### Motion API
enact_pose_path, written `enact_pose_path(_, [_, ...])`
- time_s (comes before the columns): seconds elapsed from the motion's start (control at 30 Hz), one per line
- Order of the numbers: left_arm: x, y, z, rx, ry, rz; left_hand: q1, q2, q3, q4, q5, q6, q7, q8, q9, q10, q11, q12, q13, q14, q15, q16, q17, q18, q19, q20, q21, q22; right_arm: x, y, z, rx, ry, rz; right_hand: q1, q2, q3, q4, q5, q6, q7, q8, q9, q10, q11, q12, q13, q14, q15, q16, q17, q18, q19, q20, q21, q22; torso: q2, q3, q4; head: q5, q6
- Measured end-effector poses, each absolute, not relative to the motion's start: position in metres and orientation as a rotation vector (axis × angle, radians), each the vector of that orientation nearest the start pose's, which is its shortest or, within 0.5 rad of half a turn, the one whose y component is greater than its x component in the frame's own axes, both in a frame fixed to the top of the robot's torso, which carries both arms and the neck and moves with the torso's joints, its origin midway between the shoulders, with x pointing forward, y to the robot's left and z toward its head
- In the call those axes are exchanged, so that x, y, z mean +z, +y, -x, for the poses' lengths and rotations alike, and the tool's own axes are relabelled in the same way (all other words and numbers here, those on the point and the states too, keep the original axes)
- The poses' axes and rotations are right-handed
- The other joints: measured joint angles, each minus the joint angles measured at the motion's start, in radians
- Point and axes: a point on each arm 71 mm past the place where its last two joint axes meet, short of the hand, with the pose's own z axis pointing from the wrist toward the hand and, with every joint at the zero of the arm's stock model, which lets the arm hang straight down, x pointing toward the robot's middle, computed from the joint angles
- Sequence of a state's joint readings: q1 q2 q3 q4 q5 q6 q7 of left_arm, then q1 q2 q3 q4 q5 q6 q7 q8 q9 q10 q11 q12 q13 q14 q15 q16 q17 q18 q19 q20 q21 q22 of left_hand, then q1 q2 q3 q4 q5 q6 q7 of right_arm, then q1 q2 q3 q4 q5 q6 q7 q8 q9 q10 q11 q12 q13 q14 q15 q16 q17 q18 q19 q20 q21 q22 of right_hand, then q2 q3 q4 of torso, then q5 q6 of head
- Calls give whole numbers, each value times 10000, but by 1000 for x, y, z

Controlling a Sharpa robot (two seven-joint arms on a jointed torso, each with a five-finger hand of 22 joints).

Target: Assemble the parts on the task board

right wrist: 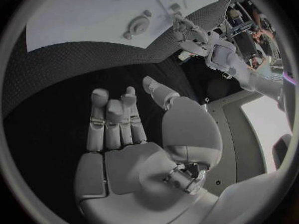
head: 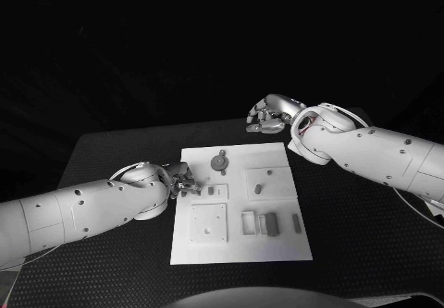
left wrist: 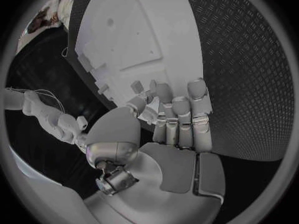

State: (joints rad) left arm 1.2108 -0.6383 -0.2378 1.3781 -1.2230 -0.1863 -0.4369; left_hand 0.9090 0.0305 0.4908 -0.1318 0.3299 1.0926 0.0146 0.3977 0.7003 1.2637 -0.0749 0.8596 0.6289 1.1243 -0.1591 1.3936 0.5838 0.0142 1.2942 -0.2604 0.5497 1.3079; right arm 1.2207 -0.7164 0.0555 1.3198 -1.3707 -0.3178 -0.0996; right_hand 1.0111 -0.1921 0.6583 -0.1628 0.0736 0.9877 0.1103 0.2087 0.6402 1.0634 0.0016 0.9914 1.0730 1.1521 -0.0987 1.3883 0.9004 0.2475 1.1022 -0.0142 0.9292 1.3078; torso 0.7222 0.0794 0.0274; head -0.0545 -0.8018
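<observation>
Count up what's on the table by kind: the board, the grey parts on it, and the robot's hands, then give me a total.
Task board: 1
Grey parts on it: 5 (round piece, small block, peg, larger block, thin bar)
Hands: 2 (left hand, right hand)
Total: 8
</observation>
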Motion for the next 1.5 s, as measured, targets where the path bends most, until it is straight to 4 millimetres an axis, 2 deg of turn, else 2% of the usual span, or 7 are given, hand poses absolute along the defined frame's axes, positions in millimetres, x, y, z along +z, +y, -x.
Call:
enact_pose_path(0.73, [-275,158,-481,-3643,21006,-149,44,-44,24,24,28,6,13,23,22,20,11,0,16,11,-50,16,1,0,-12,-6,1,-3,-152,-199,-538,6392,15882,-23,0,0,0,0,0,13,-14,0,0,0,0,0,1,0,0,0,1,0,-2,2,0,0,-6,4,-4,3,-58])
enact_pose_path(1.2, [-274,154,-481,-3419,20924,-713,62,-62,28,28,27,38,-15,23,33,54,-19,0,14,16,-52,12,-8,-1,28,-43,1,-4,-152,-198,-537,6417,15885,-10,0,0,0,0,0,27,-27,0,0,0,0,0,1,0,0,0,2,-1,-3,3,0,0,-10,10,-6,4,-159])
enact_pose_path(1.5, [-273,152,-481,-3345,20918,-818,88,-88,28,28,98,90,-63,21,40,104,-38,20,52,34,-36,71,-8,-1,32,-42,40,-5,-152,-198,-537,6420,15887,-7,0,0,0,0,0,8,-8,0,0,0,0,0,1,0,0,0,2,-1,-4,4,0,0,-10,9,-10,-27,-156])
